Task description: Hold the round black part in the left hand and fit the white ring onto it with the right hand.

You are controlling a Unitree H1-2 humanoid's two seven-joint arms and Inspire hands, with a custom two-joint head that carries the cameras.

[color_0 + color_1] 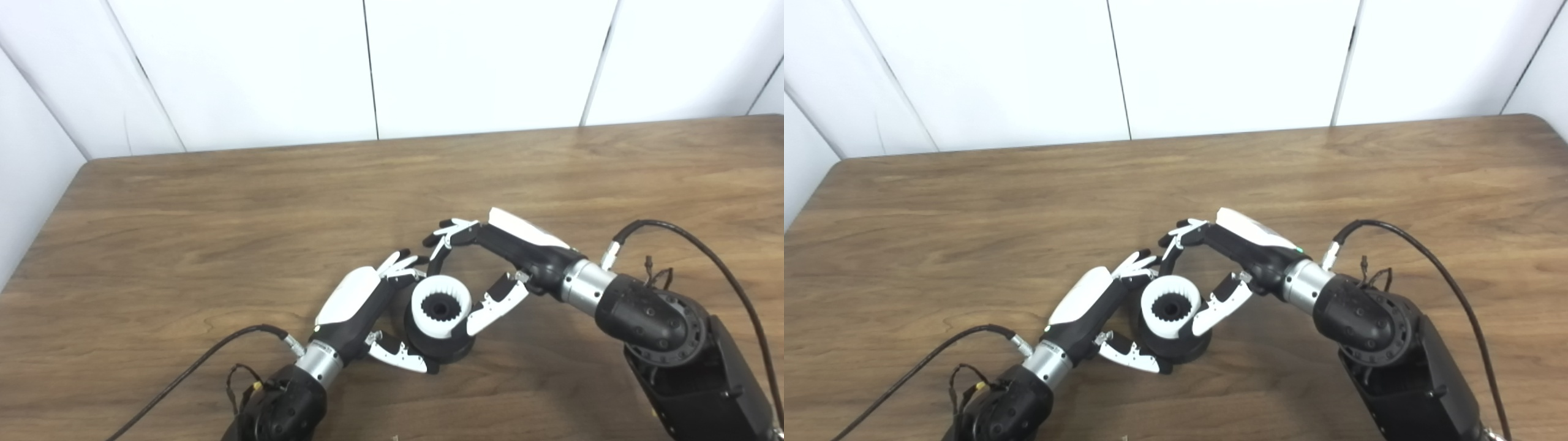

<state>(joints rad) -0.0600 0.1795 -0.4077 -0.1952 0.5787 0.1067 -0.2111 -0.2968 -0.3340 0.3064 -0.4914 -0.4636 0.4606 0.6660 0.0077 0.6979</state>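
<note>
Left eye view first: low in the middle of the frame the round black part (442, 348) sits on the wooden table (245, 233), and the white ring (441, 306) is already on top of it, toothed bore facing up. The left hand (361, 306) comes in from the lower left and wraps the black part, thumb along its near edge, fingers round the far side, so it looks like a grasp. The right hand (490, 263) reaches in from the right with its fingers arched over the back of the ring and its thumb touching the ring's right flank; whether it is pinching the ring or just resting there, I can't tell. Over to the right eye view, same group a little left of centre: the ring (1171, 313) looks square on the black part (1176, 349), left hand (1090, 309) clasped around it, right hand (1222, 260) bracketing the ring from behind and the right. My read is that this is the seating step, nearly done. Next the ring needs a straight press down with its teeth lined up, while the left hand keeps the base from turning.
</note>
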